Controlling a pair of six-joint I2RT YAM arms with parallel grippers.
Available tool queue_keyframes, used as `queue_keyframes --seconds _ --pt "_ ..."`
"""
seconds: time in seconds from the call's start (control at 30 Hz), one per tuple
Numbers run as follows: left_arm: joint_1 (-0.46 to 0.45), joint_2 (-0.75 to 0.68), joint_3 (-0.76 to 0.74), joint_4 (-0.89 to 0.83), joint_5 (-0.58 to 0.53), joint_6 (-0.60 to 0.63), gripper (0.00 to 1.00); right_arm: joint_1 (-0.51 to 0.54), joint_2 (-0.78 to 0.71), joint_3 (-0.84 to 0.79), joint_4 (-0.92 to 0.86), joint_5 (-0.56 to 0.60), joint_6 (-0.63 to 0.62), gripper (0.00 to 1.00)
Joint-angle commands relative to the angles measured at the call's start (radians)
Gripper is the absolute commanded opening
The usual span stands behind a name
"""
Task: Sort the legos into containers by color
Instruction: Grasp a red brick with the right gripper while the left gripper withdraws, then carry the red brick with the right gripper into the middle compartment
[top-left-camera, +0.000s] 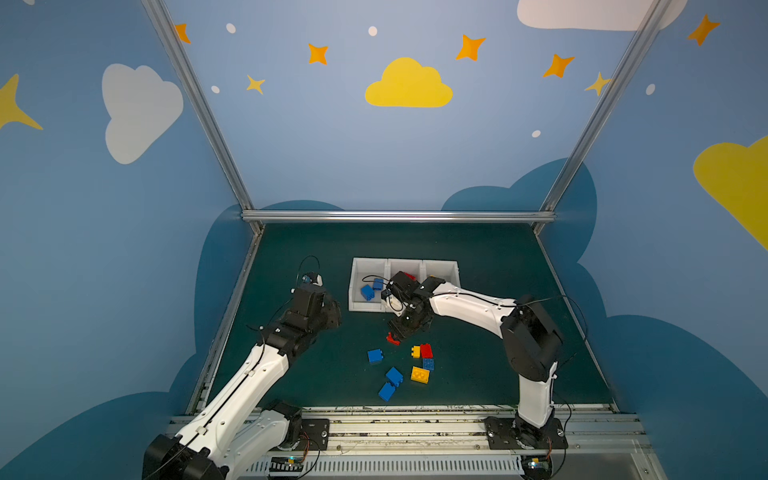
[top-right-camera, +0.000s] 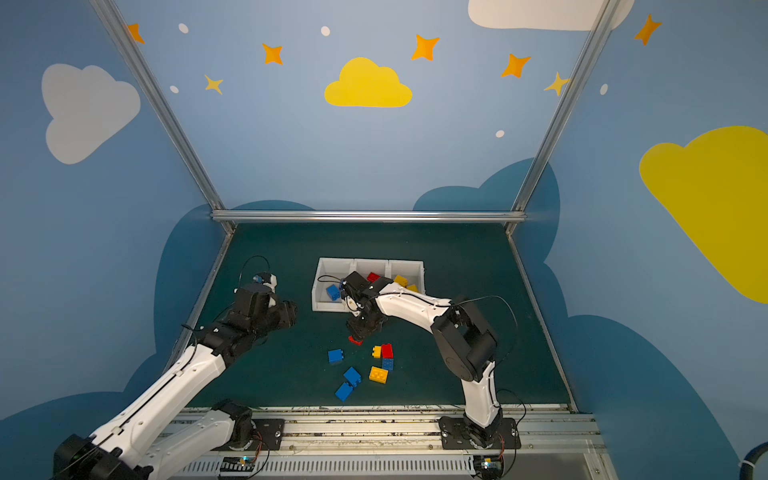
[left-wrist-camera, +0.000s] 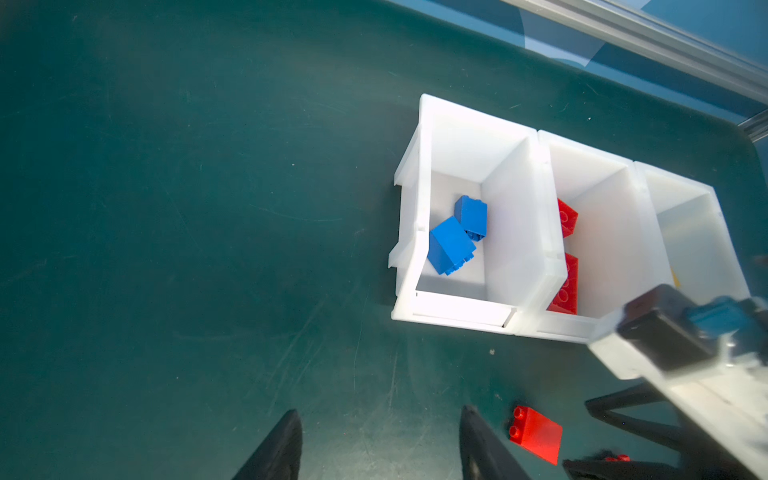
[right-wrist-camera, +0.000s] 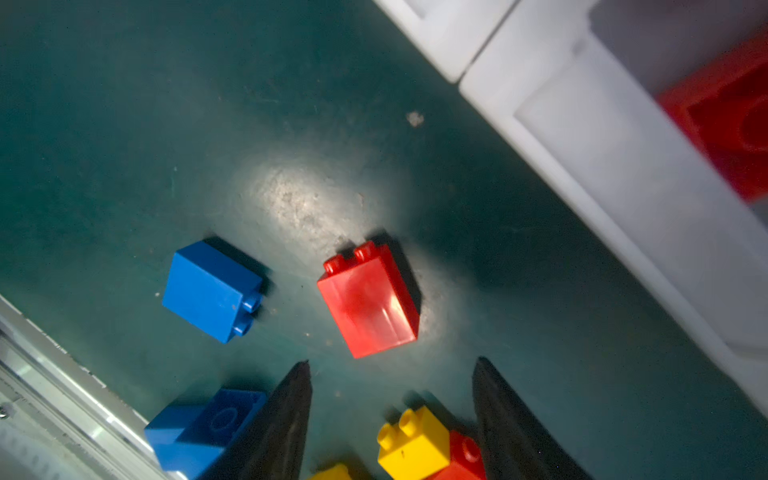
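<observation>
Sorting cell as I view it from my remote station. The containers (top-left-camera: 363, 306) are 3 white bins joined in a row near the middle of the mat, with their low lips facing the arm bases.

(a) The end bin (left-wrist-camera: 457, 137) nearest the left arm holds 2 blue bricks (left-wrist-camera: 451, 245), lying on their sides and touching.
(b) The middle bin (left-wrist-camera: 582, 166) shows me 2 red bricks (left-wrist-camera: 566, 286) along 1 wall.
(c) The third bin (top-right-camera: 409, 266) holds 2 yellow bricks (top-right-camera: 401, 280).

I count 8 loose legos (top-left-camera: 419, 374) on the mat between the bins and the bases: 4 blue, 2 yellow and 2 red. One of them, the lone red brick (right-wrist-camera: 368, 301), lies on its side nearest the bins.

The left gripper (left-wrist-camera: 380, 440) has its jaws apart with nothing between them, and it hangs over bare mat beside the end bin. The right gripper (right-wrist-camera: 392, 365) also has its jaws apart and empty. The lone red brick sits just ahead of its fingertips, not between them.

The surface is a dark green mat (top-left-camera: 478, 257), scratched and scuffed. The walls are blue, painted with white and yellow clouds and orange stars. An aluminium frame bar (top-left-camera: 397, 216) runs along the mat's far edge, and a metal rail (top-left-camera: 415, 432) carries both arm bases.
</observation>
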Motion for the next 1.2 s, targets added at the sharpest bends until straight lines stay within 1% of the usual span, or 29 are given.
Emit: queue_keyframes --seconds 0.0,0.2,0.33,0.43,0.53,0.6,0.7,0.83,1.0,1.07,1.17 --pt "0.004 -0.017 -0.01 -0.008 -0.003 -0.019 0.61 0.021 0.041 0.045 -0.047 0.023 -0.048 0.62" --pt "0.004 -0.031 -0.023 -0.008 -0.002 -0.028 0.61 0.046 0.095 0.084 -0.058 0.038 -0.071 0.61" --pt "0.004 -0.035 -0.03 -0.007 -0.001 -0.032 0.61 0.058 0.127 0.098 -0.066 0.057 -0.075 0.57" --pt "0.003 -0.039 -0.032 -0.009 0.0 -0.034 0.61 0.061 0.139 0.101 -0.07 0.083 -0.07 0.49" --pt "0.004 -0.043 -0.036 -0.009 0.0 -0.037 0.61 0.061 0.14 0.099 -0.065 0.1 -0.067 0.36" --pt "0.004 -0.045 -0.04 -0.007 0.0 -0.038 0.61 0.061 0.139 0.098 -0.063 0.103 -0.064 0.3" --pt "0.004 -0.049 -0.042 -0.009 0.001 -0.04 0.61 0.061 0.13 0.098 -0.065 0.107 -0.058 0.25" --pt "0.004 -0.057 -0.042 -0.013 0.01 -0.039 0.61 0.044 0.076 0.116 -0.084 0.116 -0.069 0.23" --pt "0.004 -0.065 -0.048 -0.015 0.033 -0.035 0.61 -0.028 0.001 0.206 -0.127 0.143 -0.098 0.23" --pt "0.005 -0.066 -0.054 -0.009 0.049 -0.034 0.61 -0.066 -0.002 0.248 -0.129 0.151 -0.101 0.24" --pt "0.004 -0.067 -0.069 0.015 0.098 -0.034 0.61 -0.115 0.039 0.313 -0.137 0.188 -0.08 0.24"
